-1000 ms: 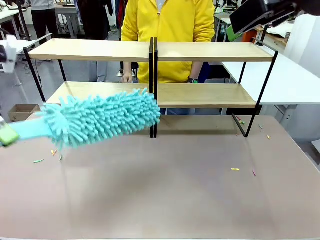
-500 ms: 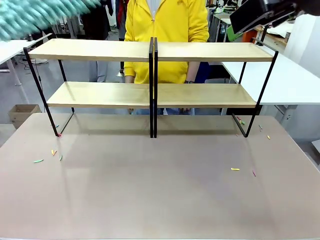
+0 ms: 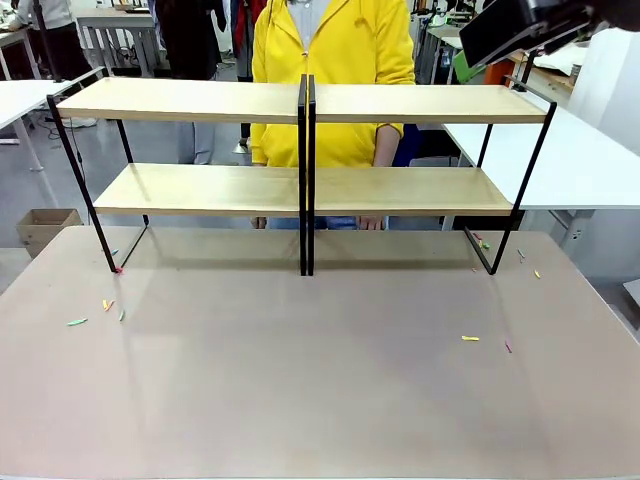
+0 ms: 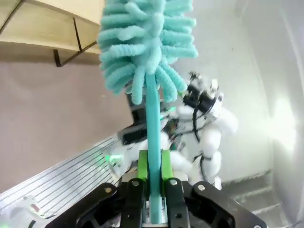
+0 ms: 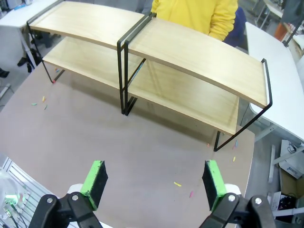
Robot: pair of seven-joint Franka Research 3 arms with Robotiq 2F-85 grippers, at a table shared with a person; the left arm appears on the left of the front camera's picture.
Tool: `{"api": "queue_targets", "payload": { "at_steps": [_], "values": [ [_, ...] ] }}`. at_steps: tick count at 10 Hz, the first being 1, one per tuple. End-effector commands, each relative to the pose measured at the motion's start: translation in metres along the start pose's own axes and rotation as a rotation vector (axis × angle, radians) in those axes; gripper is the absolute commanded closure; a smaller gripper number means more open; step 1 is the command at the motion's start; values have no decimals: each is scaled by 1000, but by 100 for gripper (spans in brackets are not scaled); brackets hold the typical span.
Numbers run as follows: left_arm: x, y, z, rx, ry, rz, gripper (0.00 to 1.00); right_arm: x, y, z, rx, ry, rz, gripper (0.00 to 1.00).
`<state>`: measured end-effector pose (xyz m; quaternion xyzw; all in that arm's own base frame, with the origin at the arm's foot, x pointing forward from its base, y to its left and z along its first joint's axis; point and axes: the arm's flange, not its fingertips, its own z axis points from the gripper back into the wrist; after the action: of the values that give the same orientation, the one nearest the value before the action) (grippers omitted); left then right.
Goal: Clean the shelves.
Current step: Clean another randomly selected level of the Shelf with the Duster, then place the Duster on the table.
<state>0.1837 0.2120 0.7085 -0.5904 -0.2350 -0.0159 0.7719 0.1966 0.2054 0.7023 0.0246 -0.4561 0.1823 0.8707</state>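
Left gripper (image 4: 153, 190) clamps the teal duster (image 4: 147, 42) handle at frame bottom, right gripper (image 5: 154, 183) stands jaws apart at lower frame, and the shelves (image 3: 305, 190) span the upper table.

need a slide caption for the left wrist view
Left pincer shut on the handle of a teal duster, its fluffy head raised near the wooden shelves.

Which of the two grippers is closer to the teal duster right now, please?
The left. The left gripper is shut on the duster's handle, holding it upright. The right gripper hangs open and empty above the table, facing the shelves.
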Motion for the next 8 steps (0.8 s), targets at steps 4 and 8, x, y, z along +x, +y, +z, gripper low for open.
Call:
{"api": "queue_targets", "payload": {
  "at_steps": [4, 8],
  "values": [
    [1, -16, -26, 25, 77, -91, 88, 0, -2, 0, 6, 1, -4, 0],
    [1, -16, -26, 25, 77, -91, 88, 0, -2, 0, 6, 1, -4, 0]
  ]
}}
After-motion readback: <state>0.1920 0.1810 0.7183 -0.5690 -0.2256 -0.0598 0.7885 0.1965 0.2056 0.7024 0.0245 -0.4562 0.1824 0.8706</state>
